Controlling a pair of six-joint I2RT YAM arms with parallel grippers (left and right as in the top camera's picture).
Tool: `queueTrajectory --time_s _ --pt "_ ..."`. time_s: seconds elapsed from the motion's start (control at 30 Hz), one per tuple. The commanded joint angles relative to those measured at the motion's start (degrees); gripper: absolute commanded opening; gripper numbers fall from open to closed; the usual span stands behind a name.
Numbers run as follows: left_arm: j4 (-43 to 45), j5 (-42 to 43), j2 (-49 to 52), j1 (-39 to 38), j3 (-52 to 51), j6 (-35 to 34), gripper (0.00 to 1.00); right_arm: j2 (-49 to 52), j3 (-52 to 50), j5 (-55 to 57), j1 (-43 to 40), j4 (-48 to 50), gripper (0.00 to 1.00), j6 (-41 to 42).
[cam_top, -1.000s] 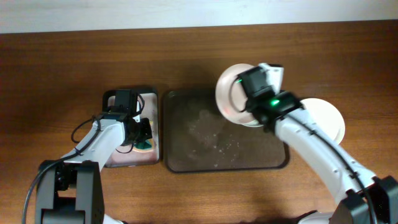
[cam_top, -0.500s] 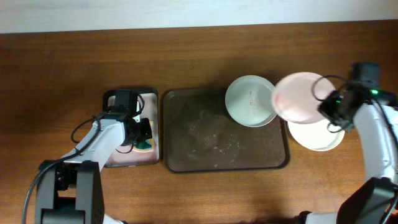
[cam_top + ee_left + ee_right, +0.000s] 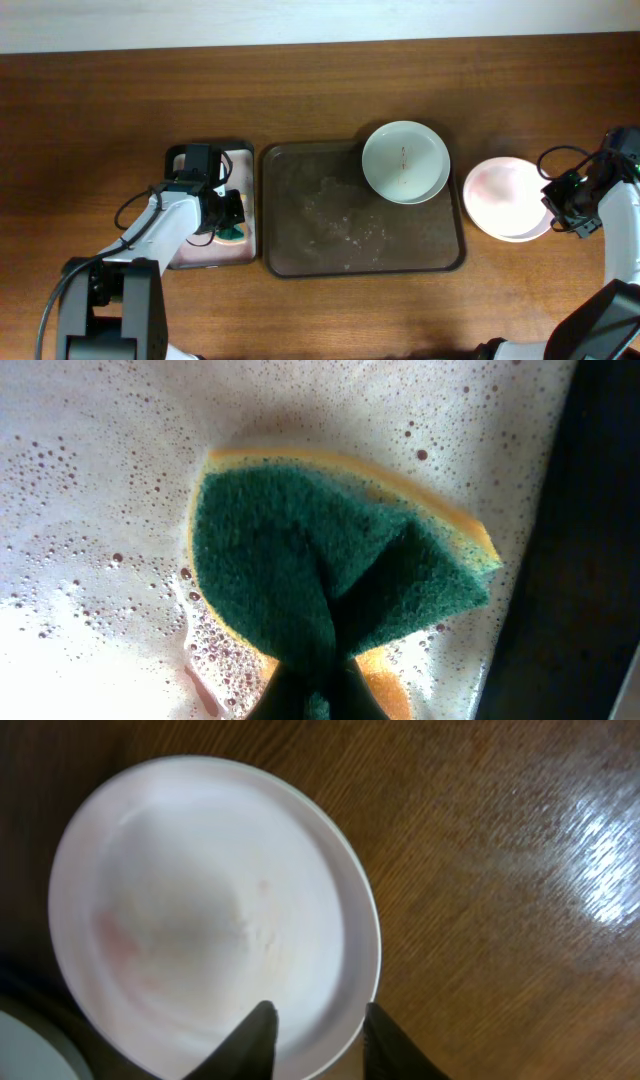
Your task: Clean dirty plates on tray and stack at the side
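Pinching the green sponge (image 3: 330,570) tight in my left gripper (image 3: 318,695), I rest it in the suds of the small soap tray (image 3: 205,255) near the table's left end, elbow folded back, so it is wet for wiping. The one streaked plate (image 3: 405,162) sits in the dark tray (image 3: 320,240), at its far right corner. Off that tray's right edge the wiped plates (image 3: 505,198) lie stacked, and my right gripper (image 3: 317,1012), reaching in from the table's right edge, stands narrowly parted well above the top rim, gripping nothing.
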State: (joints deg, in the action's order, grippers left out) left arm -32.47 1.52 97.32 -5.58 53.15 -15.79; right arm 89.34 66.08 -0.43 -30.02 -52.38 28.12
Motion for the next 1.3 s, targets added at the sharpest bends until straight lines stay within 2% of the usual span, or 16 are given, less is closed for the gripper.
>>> queueTrajectory --time_s 0.0,0.2,0.43,0.6,0.8,0.93,1.27 --pt "-0.07 0.68 2.1 0.07 -0.57 0.92 0.0 -0.74 -0.42 -3.91 -0.26 0.83 0.34 -0.24" --pt "0.09 0.68 2.1 0.09 -0.57 0.9 0.0 -0.74 -0.42 -17.81 2.4 5.44 0.42 -10.14" --pt "0.15 0.68 2.1 0.09 -0.57 0.92 0.0 0.72 -0.42 -17.84 13.73 11.63 0.46 -22.43" --pt "0.13 0.68 2.1 0.09 -0.57 0.9 0.0 5.92 -0.42 -14.53 20.74 12.37 0.46 -21.35" --pt "0.11 0.68 2.1 0.07 -0.57 0.9 0.0 11.58 -0.42 -13.05 24.02 12.96 0.45 -16.79" --pt "0.13 0.68 2.1 0.07 -0.57 0.9 0.0 14.91 -0.42 -13.09 24.52 14.51 0.41 -15.56" --pt "0.11 0.68 2.1 0.07 -0.57 0.9 0.0 18.23 -0.55 -13.9 27.45 17.29 0.15 -15.56"
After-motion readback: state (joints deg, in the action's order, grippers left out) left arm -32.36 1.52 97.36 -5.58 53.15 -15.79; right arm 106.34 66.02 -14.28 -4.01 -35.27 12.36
